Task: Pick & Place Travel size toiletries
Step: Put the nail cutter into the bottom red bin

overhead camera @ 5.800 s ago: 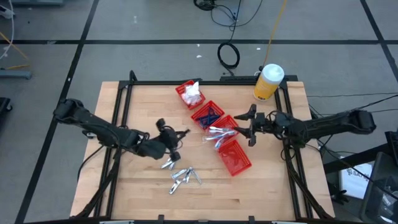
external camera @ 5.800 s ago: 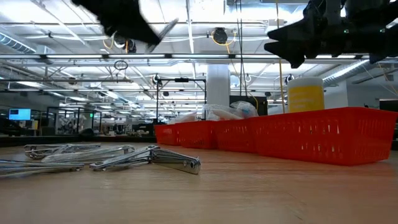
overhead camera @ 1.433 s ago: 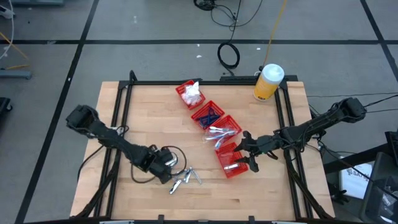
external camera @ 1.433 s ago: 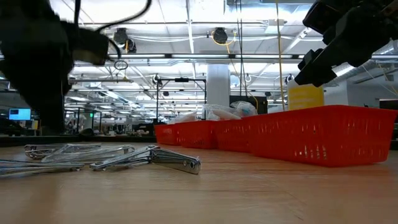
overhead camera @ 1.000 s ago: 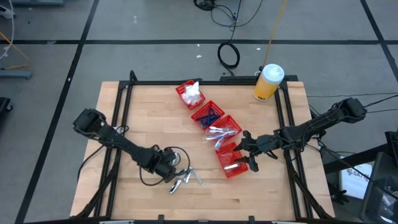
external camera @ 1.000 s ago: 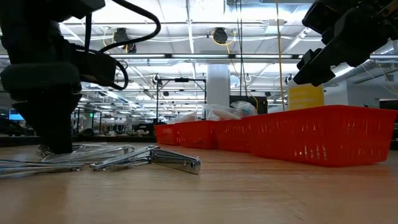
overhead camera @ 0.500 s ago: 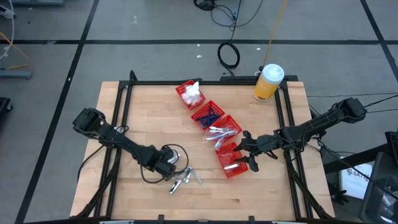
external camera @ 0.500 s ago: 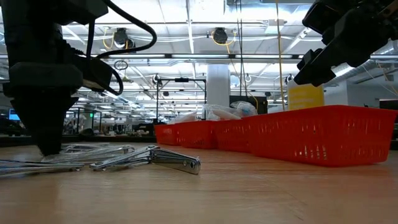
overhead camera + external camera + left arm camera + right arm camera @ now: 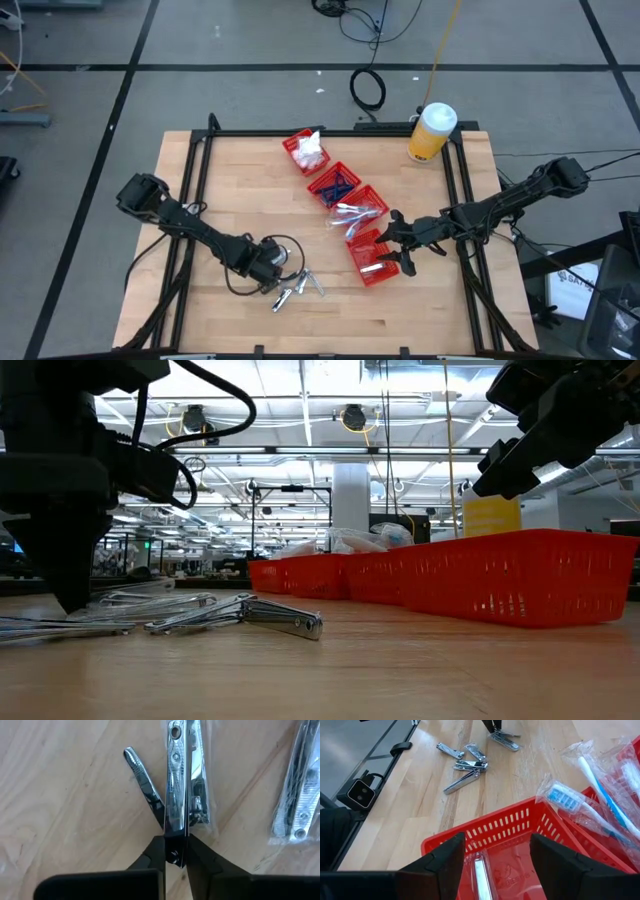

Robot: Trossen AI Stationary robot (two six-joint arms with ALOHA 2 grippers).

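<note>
While the left end effector (image 9: 175, 851) sat low on the table (image 9: 220, 180), I logged its fingers (image 9: 201, 855) as pressed together on the near end of a wrapped nail clipper (image 9: 179, 780). That clipper's long axis ran straight out from the fingertips, in line with the wrist, so I judged a plain lift should bring it up hanging lengthwise. A second clipper (image 9: 142, 780) lay at an angle beside it, its end meeting the gripped one close to the fingers; I noted that it could be dragged along. Another wrapped clipper (image 9: 295, 805) lay apart to one side.

From above, the loose silvery clippers (image 9: 298, 287) lay in a small cluster on the table, with the left end effector (image 9: 272, 262) at the cluster's edge. The left arm was plainly the nearer one.

The right end effector (image 9: 400, 250) hung over the nearest red bin (image 9: 385, 262) in the diagonal row, fingers (image 9: 447, 857) spread apart and empty. One packaged clipper (image 9: 481, 875) already lay in that bin, and wrapped toothbrushes (image 9: 585, 805) filled the next one. I judged that the gripped clipper's destination lay to the left arm's right, across the gap between cluster and bin.
</note>
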